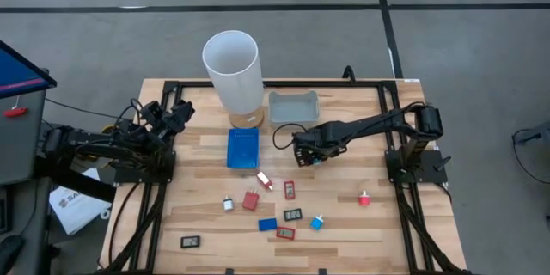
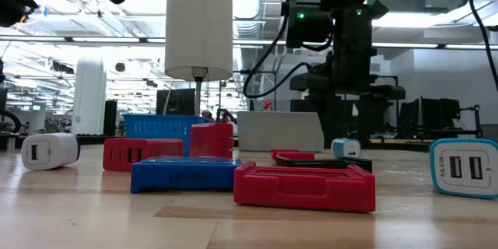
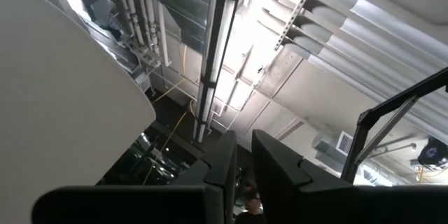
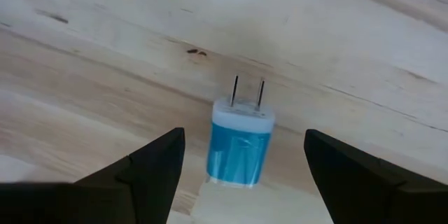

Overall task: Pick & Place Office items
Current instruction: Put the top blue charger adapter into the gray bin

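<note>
The office items lie scattered on the near half of the wooden table: small red pieces, a blue one, black ones and a blue charger. My right gripper hangs open near the table's middle, pointing down. A blue-and-white charger plug lies flat on the wood below it, between the two fingers and clear of both. My left gripper is shut on nothing at the table's left edge, tipped up toward the ceiling.
A tall white cylinder stands at the far middle, with a flat blue tray just in front of it and a grey tray to its right. Bare wood lies right of the right gripper.
</note>
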### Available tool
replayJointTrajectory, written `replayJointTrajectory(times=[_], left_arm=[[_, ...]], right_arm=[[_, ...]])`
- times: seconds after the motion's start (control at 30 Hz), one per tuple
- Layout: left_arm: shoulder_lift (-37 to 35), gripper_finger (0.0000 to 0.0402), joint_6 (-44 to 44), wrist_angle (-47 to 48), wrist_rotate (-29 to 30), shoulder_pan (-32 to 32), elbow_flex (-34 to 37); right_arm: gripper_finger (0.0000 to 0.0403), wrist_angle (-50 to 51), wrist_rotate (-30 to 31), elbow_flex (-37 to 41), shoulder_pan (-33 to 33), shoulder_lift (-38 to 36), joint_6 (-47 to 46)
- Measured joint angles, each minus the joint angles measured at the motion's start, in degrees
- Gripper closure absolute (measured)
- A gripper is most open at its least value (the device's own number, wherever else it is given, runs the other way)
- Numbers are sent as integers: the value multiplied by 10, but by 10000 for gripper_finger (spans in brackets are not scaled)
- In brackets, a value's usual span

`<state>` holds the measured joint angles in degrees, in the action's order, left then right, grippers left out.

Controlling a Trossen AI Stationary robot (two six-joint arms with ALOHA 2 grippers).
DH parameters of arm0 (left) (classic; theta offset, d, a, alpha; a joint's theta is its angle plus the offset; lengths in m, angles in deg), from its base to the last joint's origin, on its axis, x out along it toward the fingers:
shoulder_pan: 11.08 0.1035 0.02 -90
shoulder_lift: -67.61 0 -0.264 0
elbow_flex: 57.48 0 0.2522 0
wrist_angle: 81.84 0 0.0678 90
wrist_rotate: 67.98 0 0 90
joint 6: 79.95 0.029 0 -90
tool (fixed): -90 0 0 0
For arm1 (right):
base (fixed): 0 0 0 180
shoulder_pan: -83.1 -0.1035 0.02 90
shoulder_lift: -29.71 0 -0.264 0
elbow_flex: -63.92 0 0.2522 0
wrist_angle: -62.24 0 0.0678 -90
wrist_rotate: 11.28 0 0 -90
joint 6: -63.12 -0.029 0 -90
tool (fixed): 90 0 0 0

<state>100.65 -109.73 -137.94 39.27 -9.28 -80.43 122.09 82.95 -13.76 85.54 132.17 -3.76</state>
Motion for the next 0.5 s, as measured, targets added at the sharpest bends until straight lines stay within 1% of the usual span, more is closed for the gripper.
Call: replayJointTrajectory(times=[0.17,0.33,0.5], left_arm=[[0,358,3,0,4,0,0],[0,358,8,0,4,0,0],[0,358,8,0,4,0,0]], right_arm=[[117,-7,-2,3,-2,0,-1],[117,-31,-29,28,-2,0,-11],[117,-35,-29,33,-2,0,-17]])
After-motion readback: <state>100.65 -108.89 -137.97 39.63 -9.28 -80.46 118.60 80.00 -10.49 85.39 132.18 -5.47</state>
